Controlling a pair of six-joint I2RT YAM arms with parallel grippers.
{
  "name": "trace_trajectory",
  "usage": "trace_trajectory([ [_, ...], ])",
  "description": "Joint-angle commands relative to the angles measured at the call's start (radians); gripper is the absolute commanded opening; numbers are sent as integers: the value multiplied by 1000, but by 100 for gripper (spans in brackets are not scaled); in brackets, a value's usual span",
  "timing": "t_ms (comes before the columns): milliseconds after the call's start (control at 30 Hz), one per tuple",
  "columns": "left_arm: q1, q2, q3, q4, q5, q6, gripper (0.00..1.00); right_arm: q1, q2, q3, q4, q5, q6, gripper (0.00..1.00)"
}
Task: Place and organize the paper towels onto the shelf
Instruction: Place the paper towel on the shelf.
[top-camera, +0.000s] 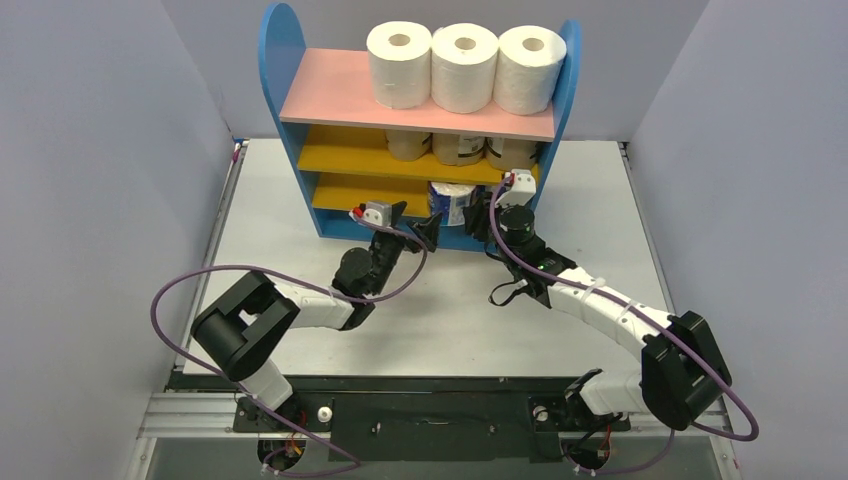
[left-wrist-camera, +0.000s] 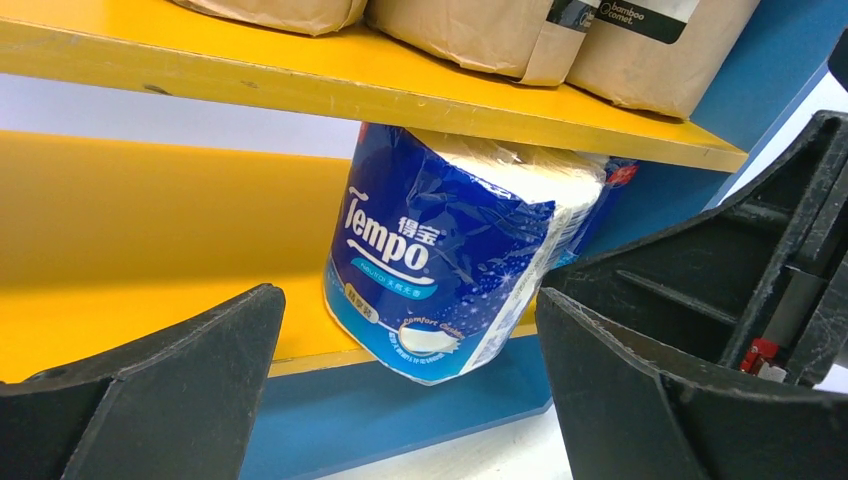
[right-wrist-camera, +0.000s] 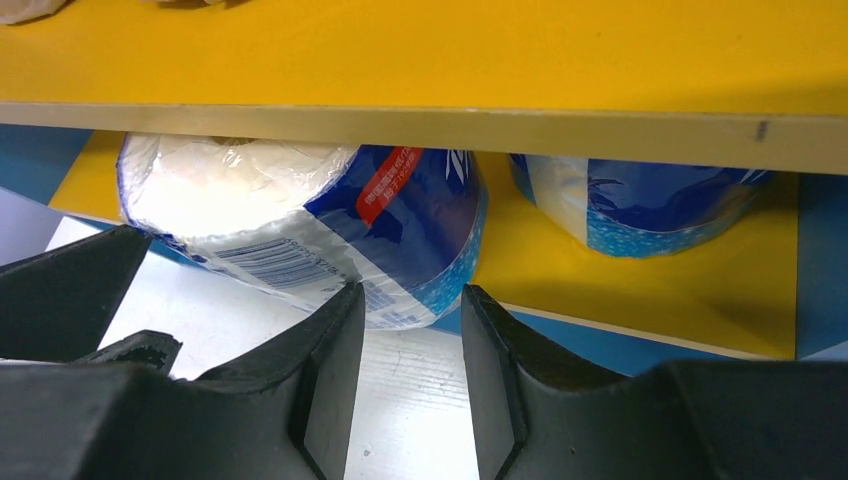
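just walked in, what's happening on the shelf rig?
Both arms are at the shelf. Three white rolls sit on the pink top, three tan rolls on the upper yellow board. Two blue rolls are on the lower yellow board, one tilted at its front edge. Left claw is open facing that roll; right claw is partly open and empty.

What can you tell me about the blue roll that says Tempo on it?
The blue roll is a paper towel in shiny blue-and-white plastic wrap, with white "Tempo" letters, a red label and a barcode. Its white end shows through the wrap. It sits tilted on the lower yellow board, poking out over the front edge, just under the board above. Nothing holds it.
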Motion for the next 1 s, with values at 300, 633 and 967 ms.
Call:
trace_trajectory([
  [300, 17, -88, -47, -9, -13, 21, 96, -5, -5, 45, 98, 7, 43, 36],
  [633, 14, -75, -21, -50, 44, 40, 96, -6, -54, 26, 54, 2, 43, 37],
  [967, -8, -28, 33, -93, 56, 63, 96, -6, -85, 19, 22, -18, 37, 37],
])
